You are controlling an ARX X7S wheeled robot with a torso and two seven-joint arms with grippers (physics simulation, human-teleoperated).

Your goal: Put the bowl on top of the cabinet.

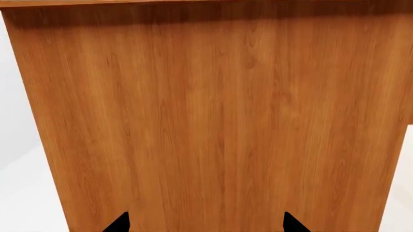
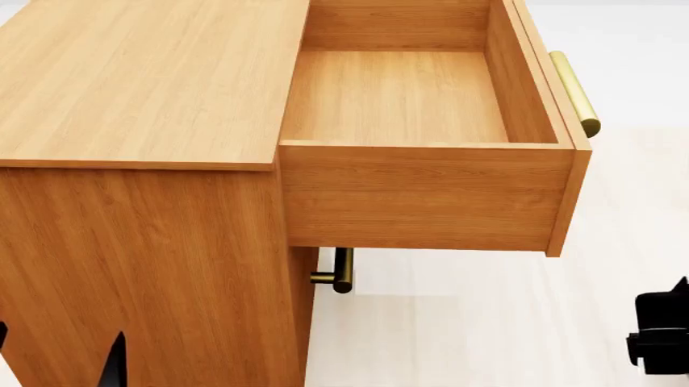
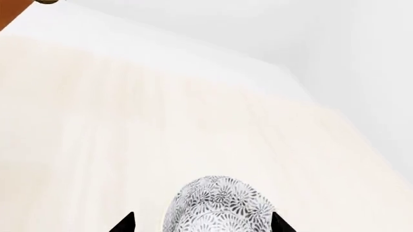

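Note:
The orange-brown cabinet (image 2: 140, 81) fills the left of the head view, its flat top bare. Its side panel (image 1: 206, 116) fills the left wrist view, close ahead of my left gripper (image 1: 205, 223), whose jaws are open and empty. In the head view that left gripper (image 2: 54, 355) is low against the cabinet's side. The white bowl (image 3: 219, 205) with its dark floral pattern sits between the fingertips of my right gripper (image 3: 203, 223), above pale floor. My right gripper (image 2: 659, 339) shows at the head view's lower right edge; the bowl is hidden there.
The top drawer (image 2: 431, 201) is pulled fully out and holds nothing, its brass bar handle (image 2: 576, 93) pointing right. A lower brass handle (image 2: 339, 270) sticks out beneath it. Pale floor (image 2: 473, 322) lies right of the cabinet.

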